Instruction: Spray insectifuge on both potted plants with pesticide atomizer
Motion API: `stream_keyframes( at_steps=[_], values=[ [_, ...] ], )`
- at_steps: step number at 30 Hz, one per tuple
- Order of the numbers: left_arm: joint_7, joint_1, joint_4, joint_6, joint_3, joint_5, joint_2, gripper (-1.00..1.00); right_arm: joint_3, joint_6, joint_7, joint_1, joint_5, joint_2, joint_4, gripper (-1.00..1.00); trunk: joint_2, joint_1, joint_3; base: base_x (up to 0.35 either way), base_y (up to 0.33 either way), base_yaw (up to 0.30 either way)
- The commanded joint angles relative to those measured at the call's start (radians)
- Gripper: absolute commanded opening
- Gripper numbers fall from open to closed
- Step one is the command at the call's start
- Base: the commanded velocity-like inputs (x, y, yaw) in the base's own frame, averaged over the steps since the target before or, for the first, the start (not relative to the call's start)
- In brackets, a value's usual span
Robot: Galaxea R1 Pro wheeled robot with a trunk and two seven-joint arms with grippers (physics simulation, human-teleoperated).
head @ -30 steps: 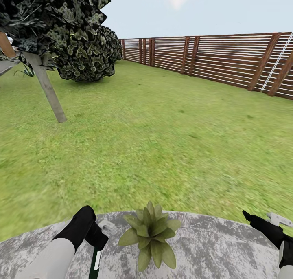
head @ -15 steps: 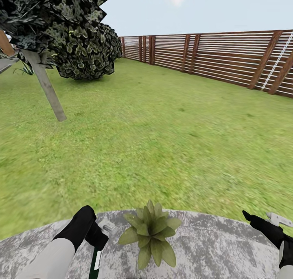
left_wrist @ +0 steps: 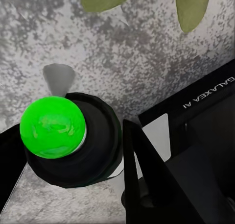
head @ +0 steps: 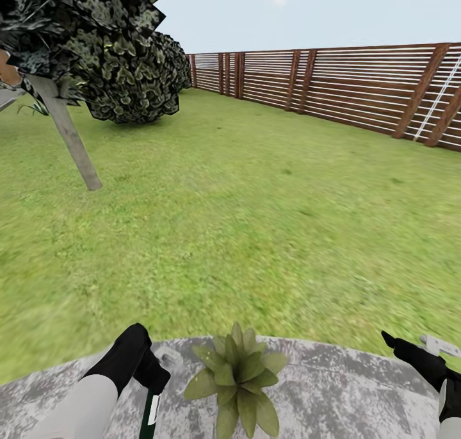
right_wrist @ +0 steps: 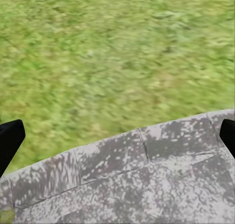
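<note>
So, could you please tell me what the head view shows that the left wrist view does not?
The head view alone gives the lawn, wooden fence, dark tree and the whole potted plant. The left wrist view alone gives the pesticide atomizer end-on, with a bright green cap, held between the left gripper's fingers. Both share the grey stone patio, the atomizer and plant leaves.

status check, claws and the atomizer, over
Left claw shut on atomizer. Right claw open, empty. Potted plant beside it on patio; nothing blocking.
</note>
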Motion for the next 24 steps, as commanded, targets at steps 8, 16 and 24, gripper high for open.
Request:
stream_keyframes(
  at_steps=[8, 16, 24],
  values=[
    [-0.01, -0.001, -0.001, 0.005, 0.007, -0.01, -0.001, -1.0, -0.005, 0.004, 0.008, -0.002, 0.005, 0.0, -0.002, 1.0, 0.0, 0.0, -0.002, 0.05, 0.0, -0.008],
    [-0.008, -0.004, -0.009, 0.006, 0.005, -0.011, 0.001, -1.0, -0.005, 0.004, 0.008, -0.002, 0.005, 0.0, -0.002, 1.0, 0.0, 0.0, -0.013, 0.001, 0.0, -0.131],
    [-0.01, -0.01, -0.012, 0.006, 0.005, -0.011, 0.002, -1.0, -0.005, 0.004, 0.008, -0.002, 0.005, 0.0, -0.002, 1.0, 0.0, 0.0, -0.017, 0.0, 0.0, -0.039]
  ],
)
